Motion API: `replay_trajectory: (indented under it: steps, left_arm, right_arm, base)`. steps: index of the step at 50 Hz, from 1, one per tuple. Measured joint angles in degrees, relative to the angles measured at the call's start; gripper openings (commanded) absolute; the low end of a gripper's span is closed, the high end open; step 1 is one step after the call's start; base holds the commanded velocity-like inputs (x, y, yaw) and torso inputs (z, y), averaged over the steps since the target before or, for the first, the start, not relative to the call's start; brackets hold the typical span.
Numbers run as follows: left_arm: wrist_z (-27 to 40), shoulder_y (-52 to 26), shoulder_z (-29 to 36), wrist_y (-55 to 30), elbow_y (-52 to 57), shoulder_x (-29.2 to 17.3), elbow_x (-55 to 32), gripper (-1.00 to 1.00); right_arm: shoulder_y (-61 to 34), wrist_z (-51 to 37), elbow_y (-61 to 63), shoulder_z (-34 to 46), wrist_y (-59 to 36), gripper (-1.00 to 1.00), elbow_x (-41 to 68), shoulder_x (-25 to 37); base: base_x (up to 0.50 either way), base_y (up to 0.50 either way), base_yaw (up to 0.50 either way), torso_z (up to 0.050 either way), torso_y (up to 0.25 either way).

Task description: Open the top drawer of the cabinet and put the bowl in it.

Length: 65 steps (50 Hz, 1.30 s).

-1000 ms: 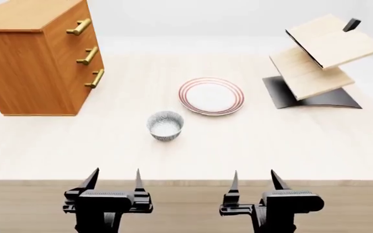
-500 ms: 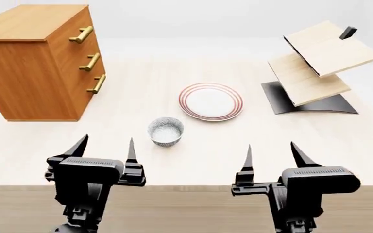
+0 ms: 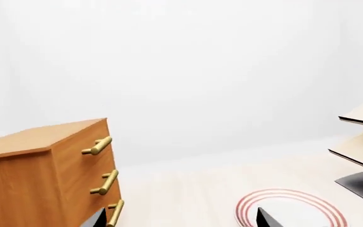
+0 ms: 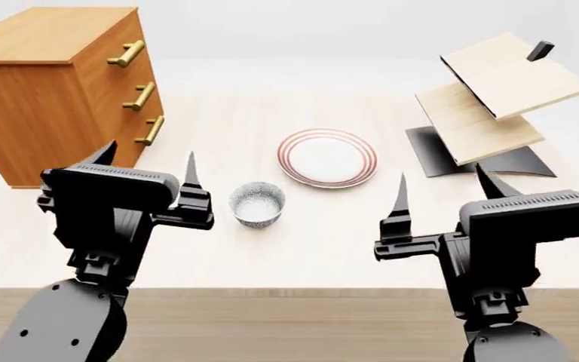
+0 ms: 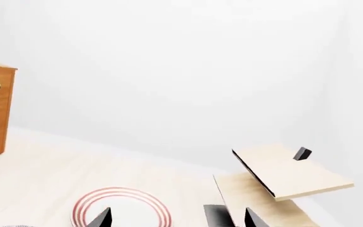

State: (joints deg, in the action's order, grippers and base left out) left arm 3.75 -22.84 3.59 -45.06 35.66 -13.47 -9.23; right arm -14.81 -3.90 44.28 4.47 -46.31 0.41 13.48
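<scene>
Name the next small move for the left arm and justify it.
Probably send the left pincer forward and left toward the top drawer handle. All three drawers of the cabinet sit flush, both pincers are open and empty, and the bowl stands untouched on the table.

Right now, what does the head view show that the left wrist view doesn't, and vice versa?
Only the head view shows the bowl, both arms, with the left hand and right hand open and empty, and the whole rack. Only the left wrist view shows the white wall rising behind the table. Both show the cabinet with its top drawer shut, the plate and the tabletop.
</scene>
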Motion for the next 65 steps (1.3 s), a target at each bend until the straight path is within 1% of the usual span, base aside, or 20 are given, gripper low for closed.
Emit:
replay_trajectory:
  steps: [16,26,36,45,65]
  left_arm:
    - [-0.67,-14.26,-0.13,-11.86,-0.45,-1.95,-1.65,1.00]
    - [-1.17,-21.03,-0.82,-16.92,-1.01,-2.38,-2.90,1.00]
    - [-1.11,-25.03,-0.91,-19.65,-0.93,-2.69,-3.45,1.00]
    - [-1.08,-26.83,-0.74,-21.09,-0.47,-3.02,-3.83,1.00]
    - [-1.00,-27.23,-0.82,-20.88,-1.21,-3.61,-4.20,1.00]
  right_arm:
    - [-14.42,3.12,5.54,0.32,-18.46,1.00,1.64,2.44]
    - [-21.98,4.75,7.90,-0.03,-27.68,1.00,2.66,3.75]
    - [-27.04,6.04,10.10,-1.10,-34.22,1.00,3.53,4.47]
    - [-29.51,6.62,11.20,-1.71,-37.37,1.00,4.09,4.74]
    - [-30.19,6.28,9.92,-2.39,-37.13,1.00,4.18,5.03]
  base:
    - [0.00,0.00,0.00,0.049,0.021]
    - [0.00,0.00,0.00,0.000,0.000]
    - [0.06,0.00,0.00,0.000,0.000]
    - [0.49,0.00,0.00,0.000,0.000]
    - [0.50,0.00,0.00,0.000,0.000]
